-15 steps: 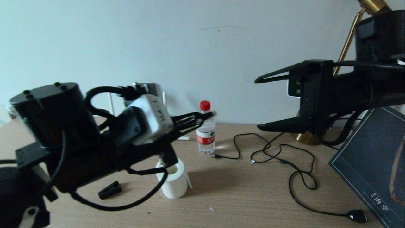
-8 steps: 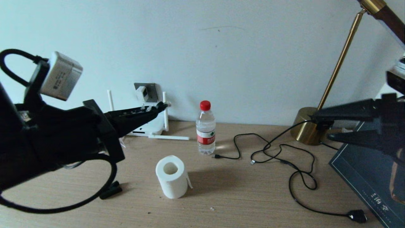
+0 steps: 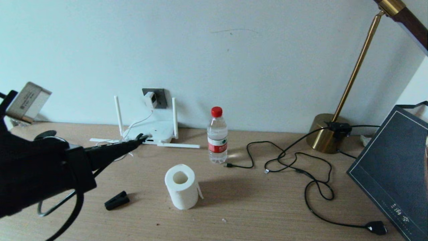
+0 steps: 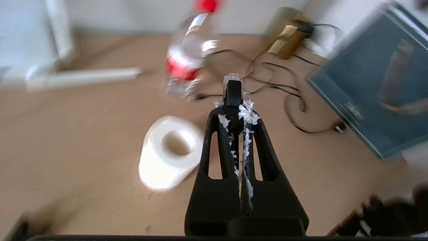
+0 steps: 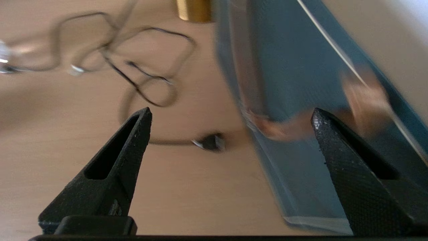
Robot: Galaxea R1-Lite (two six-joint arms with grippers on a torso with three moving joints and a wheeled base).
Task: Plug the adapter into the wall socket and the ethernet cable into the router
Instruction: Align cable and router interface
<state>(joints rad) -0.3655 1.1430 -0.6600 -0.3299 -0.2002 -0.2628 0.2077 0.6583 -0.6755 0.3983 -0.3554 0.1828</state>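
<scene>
Holding the long black ethernet cable (image 4: 232, 97) by its small clear-tipped plug, the left gripper (image 4: 233, 115) has its two black fingers pressed tight together on it, low at the robot's left over the light wooden table (image 3: 254, 207). The plug sticks out past the fingertips and is not in any port yet, so this half of the job looks still to do. The right gripper (image 5: 230, 117) cannot be seen from the head camera; its own camera shows its fingers spread wide with nothing between them, above the table near the big dark blue bag (image 3: 394, 167). Near the front of the table lie a small black clip (image 3: 116, 200) and a white roll of paper (image 3: 182, 186), with bare wood around them. Farther back stand a clear water bottle with a red cap (image 3: 217, 135) and thin black wires (image 3: 301, 167) that loop on the right, near the gold lamp base (image 3: 322, 134). At the back, the flat white router with stick antennas (image 3: 157, 129) sits against the wall. Above it the small white cube adapter (image 3: 150, 99) already sits on the dark grey wall socket (image 3: 161, 97), so that half looks done. The way from the left gripper to the router looks open, but the antennas stand close around it.
</scene>
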